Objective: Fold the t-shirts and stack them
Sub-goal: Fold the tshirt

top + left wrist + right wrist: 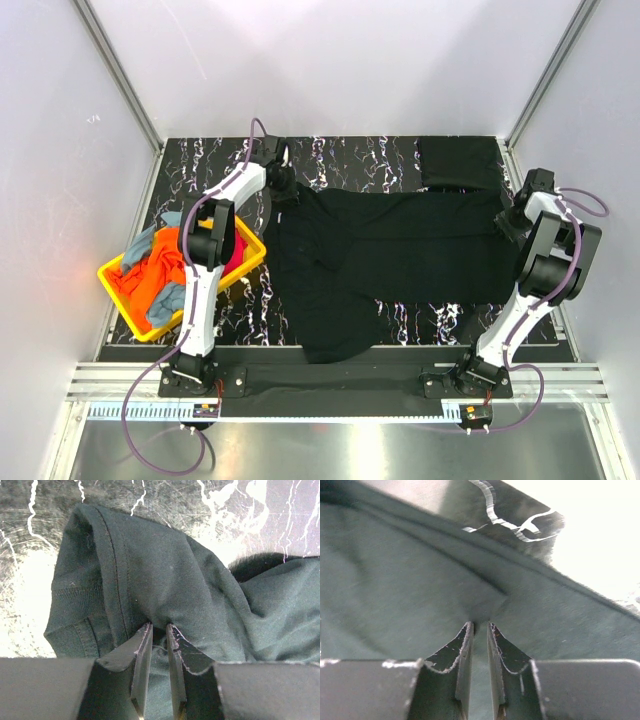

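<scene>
A black t-shirt [390,250] lies spread across the marbled table. My left gripper [284,190] is shut on its far left corner, where a fold of dark cloth [150,580] with a stitched hem bunches up between the pads. My right gripper [508,222] is shut on the shirt's right edge, pinching smooth cloth [420,580] near the hem. A folded black t-shirt [458,162] lies at the far right of the table. More shirts, orange, grey-blue and red, are heaped in a yellow bin [118,300] at the left.
The yellow bin stands beside the left arm. White walls and metal frame posts [120,75] close in the table on three sides. A black base rail [330,380] runs along the near edge.
</scene>
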Available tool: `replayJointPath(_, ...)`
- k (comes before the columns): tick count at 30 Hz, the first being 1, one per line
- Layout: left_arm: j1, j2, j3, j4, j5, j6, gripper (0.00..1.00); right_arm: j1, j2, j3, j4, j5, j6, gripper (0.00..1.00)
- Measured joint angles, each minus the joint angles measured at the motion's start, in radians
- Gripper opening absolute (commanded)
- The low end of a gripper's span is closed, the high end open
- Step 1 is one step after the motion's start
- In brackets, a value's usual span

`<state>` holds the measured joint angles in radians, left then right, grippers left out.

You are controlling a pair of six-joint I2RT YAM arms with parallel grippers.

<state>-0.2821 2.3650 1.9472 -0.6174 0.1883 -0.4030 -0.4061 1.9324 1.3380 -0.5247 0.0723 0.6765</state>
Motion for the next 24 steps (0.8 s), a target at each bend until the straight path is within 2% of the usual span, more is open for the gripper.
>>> replayJointPath(7, -0.002, -0.007, -0.011, 0.012, -0.033, -0.027, 0.27, -0.011, 0.038, -0.008, 0.009, 0.053, 0.001, 0.21)
replayJointPath(15, -0.002, -0.022, -0.025, 0.013, -0.069, -0.042, 0.35, -0.012, 0.015, -0.033, 0.017, 0.075, 0.003, 0.22)
replayJointPath(24, -0.002, -0.090, -0.026, 0.003, -0.069, -0.027, 0.35, -0.009, -0.098, -0.052, -0.003, 0.021, 0.003, 0.24)
